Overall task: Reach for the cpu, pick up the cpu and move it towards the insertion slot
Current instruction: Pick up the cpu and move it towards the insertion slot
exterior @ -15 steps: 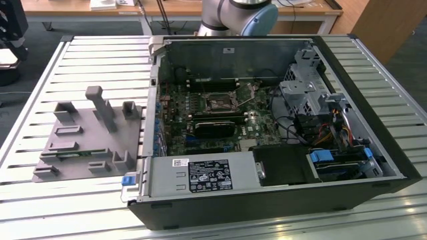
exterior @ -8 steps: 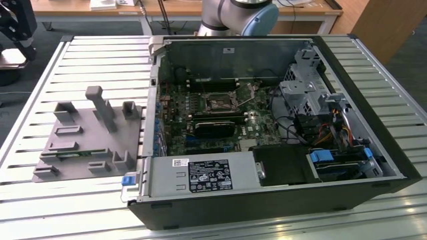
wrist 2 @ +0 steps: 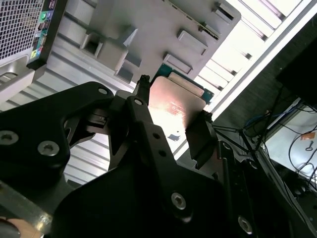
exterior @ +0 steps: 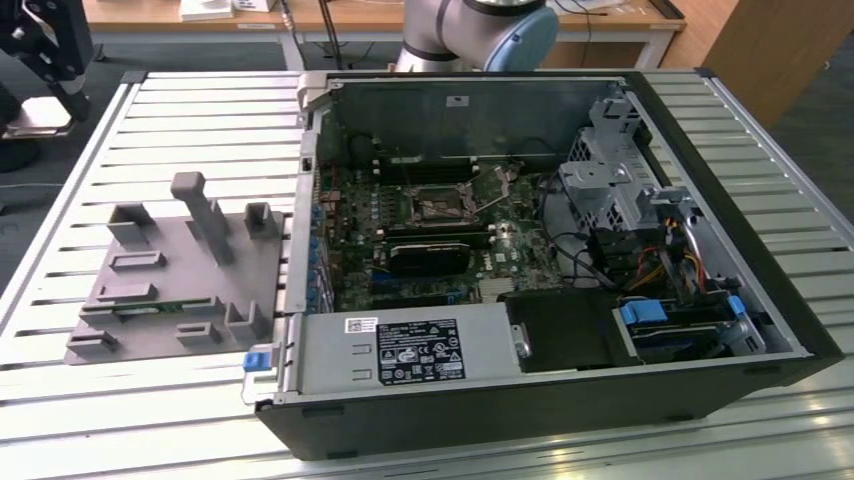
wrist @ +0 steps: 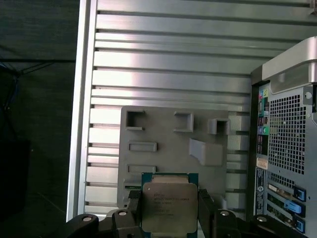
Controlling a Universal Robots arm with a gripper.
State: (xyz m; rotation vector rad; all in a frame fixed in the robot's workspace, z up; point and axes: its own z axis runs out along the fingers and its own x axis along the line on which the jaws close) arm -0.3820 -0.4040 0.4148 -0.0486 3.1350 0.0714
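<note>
We see the gripper (wrist: 170, 214) clamped on the cpu (wrist: 170, 201), with one black finger (wrist: 132, 207) on each of two opposite edges. The silver top faces the first wrist camera, and a green rim shows at the edge farthest from the gripper body. In the second wrist view the cpu (wrist 2: 174, 105) sits between the fingertips, clear of what lies below. Under the gripper is the grey tray (wrist: 163, 134) with blocks and recesses, resting on the slatted table (wrist: 173, 49). The case (wrist: 287, 148) stands off to one side of the gripper, just beside the tray. In the exterior view the slot (exterior: 437, 203) lies inside the open case (exterior: 534, 400), well apart from the tray (exterior: 160, 300).
</note>
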